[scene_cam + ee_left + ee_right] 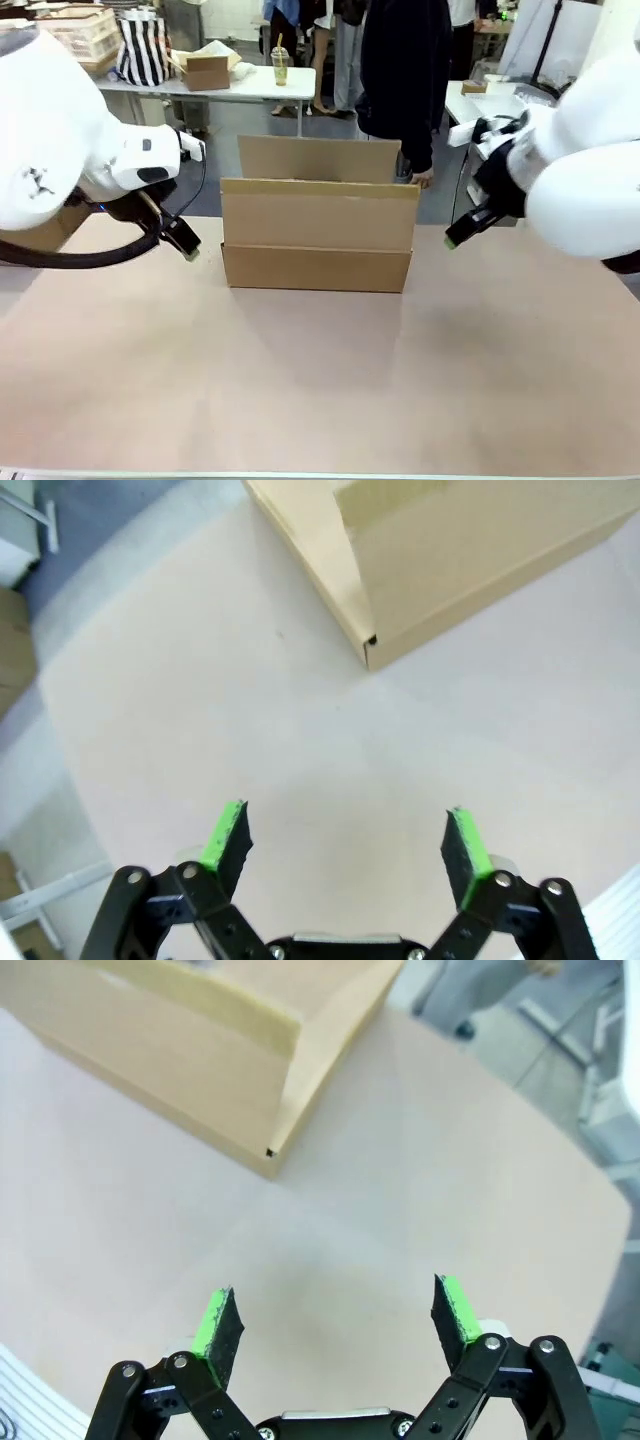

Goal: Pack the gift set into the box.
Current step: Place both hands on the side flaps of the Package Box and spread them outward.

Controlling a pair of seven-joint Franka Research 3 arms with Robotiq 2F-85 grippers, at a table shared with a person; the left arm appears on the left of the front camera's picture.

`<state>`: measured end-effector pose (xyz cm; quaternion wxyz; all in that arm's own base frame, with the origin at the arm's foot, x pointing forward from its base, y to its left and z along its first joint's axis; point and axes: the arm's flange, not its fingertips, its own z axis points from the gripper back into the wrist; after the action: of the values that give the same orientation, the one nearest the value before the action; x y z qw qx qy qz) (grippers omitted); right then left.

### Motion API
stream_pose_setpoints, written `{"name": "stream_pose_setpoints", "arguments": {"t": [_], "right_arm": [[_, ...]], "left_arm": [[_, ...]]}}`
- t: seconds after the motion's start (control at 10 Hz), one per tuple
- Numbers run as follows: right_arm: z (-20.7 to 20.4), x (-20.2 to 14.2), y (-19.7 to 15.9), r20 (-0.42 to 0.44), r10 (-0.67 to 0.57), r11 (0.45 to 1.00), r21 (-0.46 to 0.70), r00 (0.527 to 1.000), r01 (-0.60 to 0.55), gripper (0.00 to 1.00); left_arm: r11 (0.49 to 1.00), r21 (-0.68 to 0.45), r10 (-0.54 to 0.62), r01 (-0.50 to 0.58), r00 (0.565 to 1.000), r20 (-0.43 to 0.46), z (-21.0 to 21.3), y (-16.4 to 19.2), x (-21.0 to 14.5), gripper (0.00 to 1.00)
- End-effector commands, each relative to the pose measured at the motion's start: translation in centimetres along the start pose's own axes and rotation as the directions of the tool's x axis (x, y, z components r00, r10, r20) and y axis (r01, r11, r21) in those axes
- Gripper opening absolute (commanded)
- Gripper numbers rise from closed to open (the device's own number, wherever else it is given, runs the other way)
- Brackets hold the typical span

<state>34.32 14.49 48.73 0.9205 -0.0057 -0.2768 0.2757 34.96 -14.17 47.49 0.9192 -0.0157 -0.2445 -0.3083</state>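
The box is a plain brown cardboard carton standing at the far middle of the table, its flaps raised; its corner also appears in the left wrist view and the right wrist view. The gift set is out of view. My left gripper hangs left of the box, above the table, and its green-padded fingers stand open with nothing between them. My right gripper hangs right of the box, also open and empty, with its pads spread over bare table.
A person in dark clothes stands behind the box, one hand by its far right corner. The tan tabletop stretches toward me. A background table carries a small carton and a cup.
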Motion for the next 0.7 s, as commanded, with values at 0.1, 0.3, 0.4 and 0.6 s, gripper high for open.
{"name": "stream_pose_setpoints", "arguments": {"t": [0.1,0.3,0.4,0.6], "right_arm": [[0.0,0.0,0.0,0.0,0.0,1.0,0.0,1.0,0.0,1.0],[0.0,0.0,0.0,0.0,0.0,1.0,0.0,1.0,0.0,1.0],[2.7,0.0,0.7,0.031,0.007,0.999,-0.04,1.0,-0.006,1.0],[4.0,0.6,-1.4,0.092,-0.322,0.906,0.32,0.942,0.278,1.0]], "left_arm": [[1.0,0.0,0.0,0.0,1.0,0.0,0.0,0.0,0.0,1.0],[1.0,0.0,0.0,0.0,1.0,0.0,0.0,0.0,0.0,1.0],[0.999,0.035,0.018,-0.02,0.998,0.065,3.5,0.0,0.1,1.0],[0.888,-0.437,-0.08,0.141,0.985,0.153,5.2,0.3,1.4,1.0]]}}
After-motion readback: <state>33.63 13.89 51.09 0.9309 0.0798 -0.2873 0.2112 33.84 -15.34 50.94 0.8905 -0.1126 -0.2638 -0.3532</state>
